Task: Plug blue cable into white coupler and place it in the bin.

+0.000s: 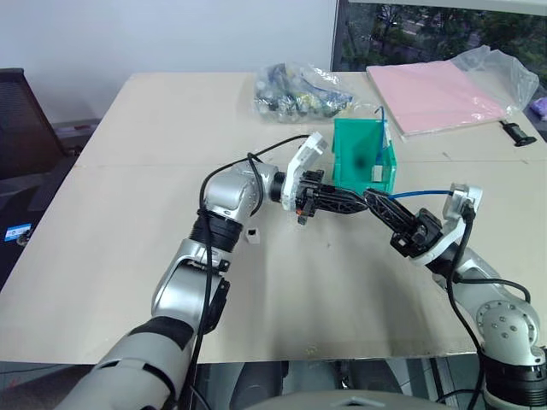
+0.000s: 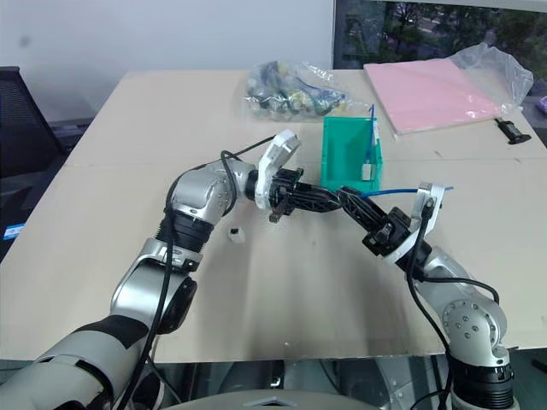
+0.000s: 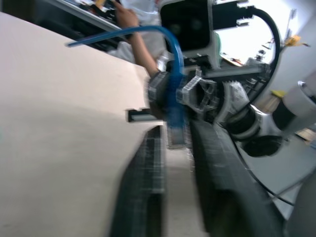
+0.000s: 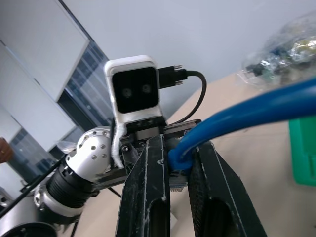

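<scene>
Right gripper [image 4: 177, 173] is clamped on the blue cable [image 4: 247, 111] just behind its plug, left gripper [image 3: 173, 163] parted; the white coupler [image 1: 252, 234] should be fetched next.

Beige table [image 2: 282, 290] seen from above. The left gripper [image 2: 335, 202] and the right gripper [image 2: 352, 203] meet tip to tip just in front of the teal bin [image 2: 346, 154]. The blue cable [image 2: 395, 192] arcs from the right gripper toward that arm's wrist; its plug end is hidden where the fingers meet. The white coupler [image 2: 237, 233] lies on the table beside the left forearm. Behind stand a clear bag of parts [image 2: 291, 88] and a pink folder [image 2: 432, 94].
</scene>
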`<state>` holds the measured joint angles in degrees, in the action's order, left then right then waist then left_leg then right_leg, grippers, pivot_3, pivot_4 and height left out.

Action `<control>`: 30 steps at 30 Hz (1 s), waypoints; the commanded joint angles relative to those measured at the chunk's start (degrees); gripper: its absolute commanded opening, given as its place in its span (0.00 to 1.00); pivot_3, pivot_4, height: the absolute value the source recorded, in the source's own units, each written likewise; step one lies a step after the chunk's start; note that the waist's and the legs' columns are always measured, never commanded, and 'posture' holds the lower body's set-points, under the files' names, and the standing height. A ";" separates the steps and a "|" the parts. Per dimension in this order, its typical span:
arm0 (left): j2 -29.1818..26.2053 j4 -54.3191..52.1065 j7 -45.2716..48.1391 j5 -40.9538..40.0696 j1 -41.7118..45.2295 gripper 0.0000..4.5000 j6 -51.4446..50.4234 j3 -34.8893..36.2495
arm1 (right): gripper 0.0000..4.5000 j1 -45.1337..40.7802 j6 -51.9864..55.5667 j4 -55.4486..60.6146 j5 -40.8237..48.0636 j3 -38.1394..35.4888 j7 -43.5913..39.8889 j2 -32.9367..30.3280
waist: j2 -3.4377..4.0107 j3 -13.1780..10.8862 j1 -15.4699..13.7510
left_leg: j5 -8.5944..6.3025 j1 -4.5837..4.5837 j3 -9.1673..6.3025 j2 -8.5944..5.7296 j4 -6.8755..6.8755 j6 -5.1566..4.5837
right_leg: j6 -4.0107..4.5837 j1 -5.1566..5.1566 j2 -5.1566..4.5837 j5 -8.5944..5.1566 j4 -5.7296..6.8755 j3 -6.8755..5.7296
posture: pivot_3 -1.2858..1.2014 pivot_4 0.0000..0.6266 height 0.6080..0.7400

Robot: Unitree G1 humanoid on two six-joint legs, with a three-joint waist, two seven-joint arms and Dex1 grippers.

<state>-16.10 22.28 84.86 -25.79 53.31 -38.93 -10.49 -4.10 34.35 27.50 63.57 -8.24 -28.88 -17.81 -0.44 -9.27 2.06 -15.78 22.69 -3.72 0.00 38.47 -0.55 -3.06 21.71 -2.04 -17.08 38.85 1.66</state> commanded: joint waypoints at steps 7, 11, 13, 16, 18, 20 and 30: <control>-8.20 -32.42 -17.49 -9.77 -13.22 0.83 -7.37 15.43 | 0.00 -1.42 -2.69 -4.23 -2.01 -4.05 -1.89 -1.74 | 0.01 0.00 0.29 | 0.01 -0.07 -0.01 0.06 -0.09 0.03 | 0.00 0.07 0.01 0.00 0.01 0.25 | 0.52 0.24 1.00; -9.28 -44.70 -30.17 -8.35 -23.94 0.83 -5.33 22.54 | 0.00 -1.70 -3.79 -6.42 -3.18 -5.51 -1.95 -1.58 | 0.01 0.01 -0.08 | 0.01 -0.07 -0.01 0.07 -0.08 0.03 | 0.00 0.07 -0.08 0.00 0.00 0.45 | 0.52 0.24 1.00; -9.02 -49.89 -34.20 -5.89 -31.64 0.83 -1.38 24.24 | 0.00 -1.72 -3.71 -7.28 -4.35 -5.24 -3.14 -2.52 | 0.01 0.02 -0.11 | 0.00 -0.13 0.07 0.06 -0.10 0.02 | 0.00 0.04 -0.11 0.01 0.00 0.54 | 0.52 0.24 1.00; -8.98 -55.90 -39.42 1.48 -45.22 0.83 6.70 23.05 | 0.00 -3.10 -3.50 -8.76 -5.24 -4.85 -4.19 -3.26 | 0.01 0.02 -0.21 | 0.00 -0.16 0.13 0.06 -0.11 0.02 | 0.00 0.04 -0.14 0.01 0.00 0.63 | 0.52 0.24 1.00; -7.72 -57.43 -42.95 4.73 -50.49 0.83 10.97 22.18 | 0.00 -3.89 -3.33 -9.41 -5.25 -4.99 -4.30 -3.27 | 0.01 0.02 -0.45 | -0.04 -0.21 0.16 0.06 -0.14 -0.04 | 0.01 0.03 -0.21 0.01 0.00 0.68 | 0.52 0.24 1.00; -6.02 -58.56 -45.93 8.74 -57.61 0.83 16.08 20.12 | 0.00 -4.26 -3.29 -10.15 -5.85 -4.67 -4.90 -3.43 | 0.00 0.03 -0.99 | -0.06 -0.23 0.13 0.06 -0.15 -0.07 | 0.02 0.02 -0.22 0.02 0.02 0.63 | 0.52 0.24 1.00; 0.84 -55.28 -62.25 25.12 -69.09 0.83 27.67 11.91 | 0.00 -3.63 -2.29 -8.81 -6.78 -4.52 -4.39 -3.29 | 0.00 0.06 -1.76 | -0.08 -0.27 0.24 -0.01 -0.17 -0.09 | 0.03 -0.06 -0.39 0.02 -0.04 0.65 | 0.52 0.24 1.00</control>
<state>-15.55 -33.11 24.68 -2.19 -16.48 -12.72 1.57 -7.61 32.28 16.42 56.50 -11.94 -33.22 -20.89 -0.43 -9.21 0.30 -15.87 22.41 -3.48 -0.04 38.30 -0.64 -3.03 21.66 -2.28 -17.06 38.82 2.31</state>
